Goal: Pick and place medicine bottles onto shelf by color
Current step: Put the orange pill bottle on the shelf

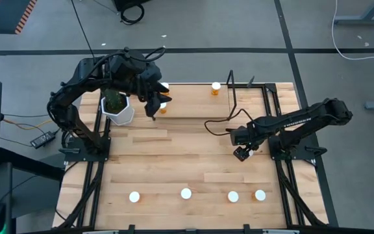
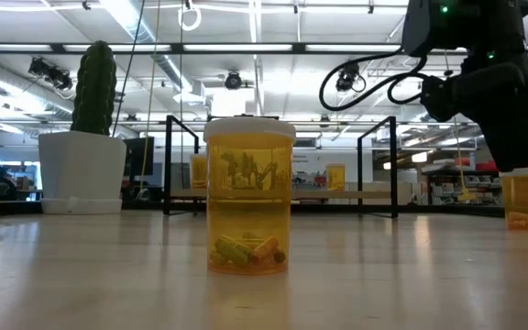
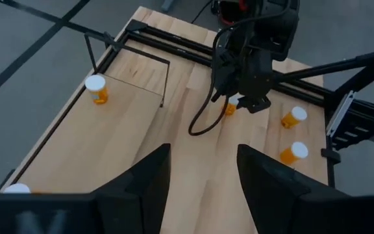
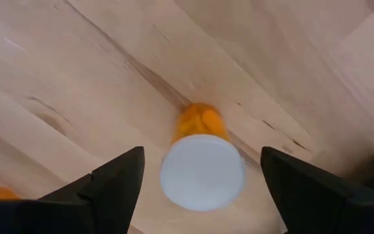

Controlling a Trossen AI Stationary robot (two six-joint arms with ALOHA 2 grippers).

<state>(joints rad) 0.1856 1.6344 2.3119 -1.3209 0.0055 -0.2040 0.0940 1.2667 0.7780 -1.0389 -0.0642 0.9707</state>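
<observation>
Standing closest to the low camera is one medicine bottle [image 2: 249,195], upright on the wood table [image 1: 174,159], with little pills in the bottom. From above, it is one of four white-capped bottles [image 1: 186,193] in a row along the near edge of the table, each well apart from the next.

Farther in, on the right side, the right gripper [image 1: 241,153] hangs over the table with its fingers spread wide. Its wrist camera looks straight down at a bottle [image 4: 202,167] standing between the two dark fingers [image 4: 114,184]. The fingers are on either side of the white cap and do not touch it. They hold nothing.

Farther back on the left stands a white pot [image 1: 119,108] with a green cactus in it. The left gripper [image 1: 153,110] is raised just beside the pot, near the back of the table. Its fingers [image 3: 145,179] are partly apart, with nothing between them. Two bottles [image 1: 163,106] sit close by it near the back edge.

At the very back in the middle is the shelf [image 1: 249,97], a pale wood board with thin black wire ends. Two bottles stand by its left end and one by its right end, but I cannot tell whether they are on the board
</observation>
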